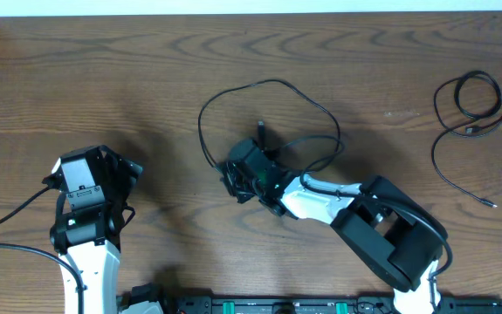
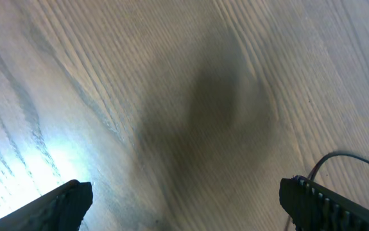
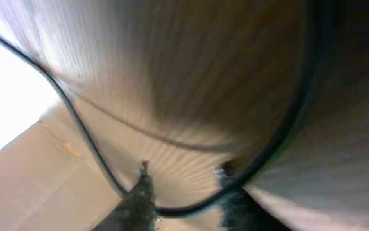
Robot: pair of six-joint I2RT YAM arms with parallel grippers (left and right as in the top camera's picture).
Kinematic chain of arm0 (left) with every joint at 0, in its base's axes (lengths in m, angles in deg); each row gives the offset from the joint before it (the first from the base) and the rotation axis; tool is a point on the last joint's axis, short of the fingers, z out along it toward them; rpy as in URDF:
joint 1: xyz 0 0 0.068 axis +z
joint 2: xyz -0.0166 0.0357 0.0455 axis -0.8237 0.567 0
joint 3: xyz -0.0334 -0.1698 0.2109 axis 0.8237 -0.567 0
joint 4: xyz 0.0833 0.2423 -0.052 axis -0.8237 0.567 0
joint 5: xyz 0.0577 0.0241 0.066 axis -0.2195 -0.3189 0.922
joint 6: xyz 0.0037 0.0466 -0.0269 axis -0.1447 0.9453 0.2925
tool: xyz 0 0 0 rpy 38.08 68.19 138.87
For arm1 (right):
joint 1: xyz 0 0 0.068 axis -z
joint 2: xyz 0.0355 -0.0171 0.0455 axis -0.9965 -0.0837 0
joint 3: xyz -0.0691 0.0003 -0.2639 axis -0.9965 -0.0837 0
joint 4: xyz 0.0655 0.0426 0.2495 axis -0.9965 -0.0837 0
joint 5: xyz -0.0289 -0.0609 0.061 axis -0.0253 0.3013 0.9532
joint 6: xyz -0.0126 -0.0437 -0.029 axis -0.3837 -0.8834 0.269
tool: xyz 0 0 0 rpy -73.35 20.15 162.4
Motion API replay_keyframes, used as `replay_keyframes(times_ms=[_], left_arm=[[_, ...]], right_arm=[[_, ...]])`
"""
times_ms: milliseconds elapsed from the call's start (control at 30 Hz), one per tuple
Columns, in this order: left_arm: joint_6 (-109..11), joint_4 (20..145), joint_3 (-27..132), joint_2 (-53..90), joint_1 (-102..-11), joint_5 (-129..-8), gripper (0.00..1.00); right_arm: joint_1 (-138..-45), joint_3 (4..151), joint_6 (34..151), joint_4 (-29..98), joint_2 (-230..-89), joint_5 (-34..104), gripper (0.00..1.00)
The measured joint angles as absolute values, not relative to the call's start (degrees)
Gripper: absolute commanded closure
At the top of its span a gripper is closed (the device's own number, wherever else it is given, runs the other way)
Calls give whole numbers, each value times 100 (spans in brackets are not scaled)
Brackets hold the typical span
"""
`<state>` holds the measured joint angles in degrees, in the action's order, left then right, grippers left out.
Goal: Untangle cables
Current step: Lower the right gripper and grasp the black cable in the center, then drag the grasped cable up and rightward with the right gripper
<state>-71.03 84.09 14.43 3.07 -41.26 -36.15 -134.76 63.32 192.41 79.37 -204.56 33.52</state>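
Black cable [image 1: 272,83] passing through right gripper [image 3: 183,186], left gripper [image 2: 184,204] wide open

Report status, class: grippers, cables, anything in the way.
Left gripper open, over bare table. Right gripper closing, looped black cable between its fingers. Second black cable lies apart, far right. Nothing in the way.

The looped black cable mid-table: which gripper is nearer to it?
Right. The right gripper sits at the lower left of the looped black cable, which crosses between its fingers; the left gripper is far off to its left, apart from it.
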Motion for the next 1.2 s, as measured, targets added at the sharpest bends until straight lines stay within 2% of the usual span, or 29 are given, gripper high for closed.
replay_keyframes(times_ms=[67, 433, 667, 867, 1200], left_arm=[[-7105, 8411, 1443, 307, -4126, -3615, 1], [-7103, 8422, 1443, 307, -4126, -3615, 1], [-7103, 8422, 1443, 307, -4126, -3615, 0], [-7103, 8428, 1443, 307, -4126, -3617, 1], [-7103, 8426, 1443, 307, -4126, -3615, 1]], right_arm=[[-13487, 6337, 18846, 7924, -20502, 3245, 99], [-13222, 6326, 16564, 7816, -20447, 3075, 98], [-13060, 6243, 15139, 7165, -19437, 2998, 98], [-12669, 6247, 13993, 6081, -18259, 2900, 99], [-11729, 6245, 12282, 5071, -17951, 2813, 99]])
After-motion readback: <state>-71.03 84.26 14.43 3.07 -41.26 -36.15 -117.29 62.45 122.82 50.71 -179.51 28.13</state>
